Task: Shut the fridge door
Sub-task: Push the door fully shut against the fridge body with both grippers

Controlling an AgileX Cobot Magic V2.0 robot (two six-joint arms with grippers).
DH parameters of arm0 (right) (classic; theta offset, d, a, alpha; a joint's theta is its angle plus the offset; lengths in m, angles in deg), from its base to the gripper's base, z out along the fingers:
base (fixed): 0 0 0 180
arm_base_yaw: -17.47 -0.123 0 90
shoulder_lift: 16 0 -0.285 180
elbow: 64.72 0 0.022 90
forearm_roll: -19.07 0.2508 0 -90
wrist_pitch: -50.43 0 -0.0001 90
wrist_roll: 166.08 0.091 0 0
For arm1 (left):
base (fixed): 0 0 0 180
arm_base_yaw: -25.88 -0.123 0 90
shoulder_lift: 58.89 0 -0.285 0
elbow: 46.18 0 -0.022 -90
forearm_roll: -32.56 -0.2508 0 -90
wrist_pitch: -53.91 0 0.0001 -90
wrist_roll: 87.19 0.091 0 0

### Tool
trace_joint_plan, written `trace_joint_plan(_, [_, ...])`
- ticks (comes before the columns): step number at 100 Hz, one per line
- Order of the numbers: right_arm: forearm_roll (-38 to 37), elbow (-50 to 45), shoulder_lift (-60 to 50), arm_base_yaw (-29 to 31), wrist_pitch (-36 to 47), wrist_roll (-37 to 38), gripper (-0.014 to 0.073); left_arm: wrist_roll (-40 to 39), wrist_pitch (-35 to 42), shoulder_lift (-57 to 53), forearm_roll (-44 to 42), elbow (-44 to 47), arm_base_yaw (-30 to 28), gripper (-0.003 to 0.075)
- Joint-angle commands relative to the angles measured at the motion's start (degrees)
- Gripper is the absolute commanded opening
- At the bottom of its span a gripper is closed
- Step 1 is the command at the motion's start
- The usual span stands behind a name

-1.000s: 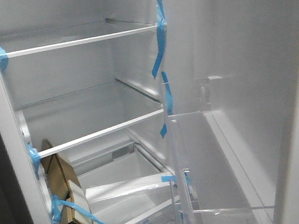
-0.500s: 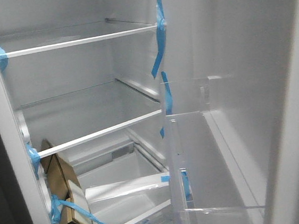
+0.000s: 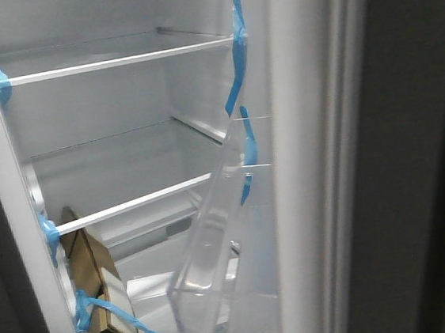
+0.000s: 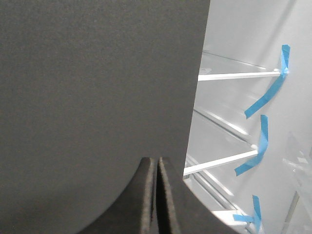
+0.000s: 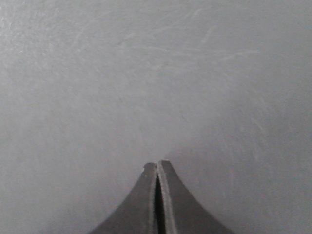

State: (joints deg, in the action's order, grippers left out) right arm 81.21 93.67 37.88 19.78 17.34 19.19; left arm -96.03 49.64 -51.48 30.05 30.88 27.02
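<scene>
The tall matte dark-grey fridge door (image 3: 411,147) stands half-swung at the right, its clear plastic bin (image 3: 217,262) facing the shelves. The right gripper (image 5: 157,168), fingers pressed together, meets its outer face; keep pushing flat and steadily. The left gripper (image 4: 157,163) is likewise closed, empty.

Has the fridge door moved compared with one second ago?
Yes. The fridge door has swung leftward toward closing; its clear bin now overlaps the fixed lower shelf.

Both the left pincer (image 4: 157,168) and right pincer (image 5: 157,170) have their fingers pressed together.
</scene>
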Motion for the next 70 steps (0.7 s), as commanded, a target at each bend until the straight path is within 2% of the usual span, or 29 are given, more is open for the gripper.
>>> trace_joint_plan(1, [-2.02,5.12,2.7,-1.42,0.25,-0.53,-0.0071,-0.11,4.76,-1.29,0.36,2.31,0.08,-0.002])
trace_joint_plan(14, [-6.46,10.05,7.68,-6.99,2.33,-0.53,-0.0071,-0.11,4.76,-1.29,0.36,2.31,0.08,-0.002])
trace_joint_plan(42, [-18.22,18.94,19.46,-22.39,13.65,-0.53,-0.0071,-0.11,4.76,-1.29,0.36,2.31,0.08,-0.002])
trace_joint_plan(70, [-32.58,27.85,31.92,-30.01,21.66,-0.53,-0.0071,-0.11,4.76,-1.29,0.36,2.31,0.08,-0.002])
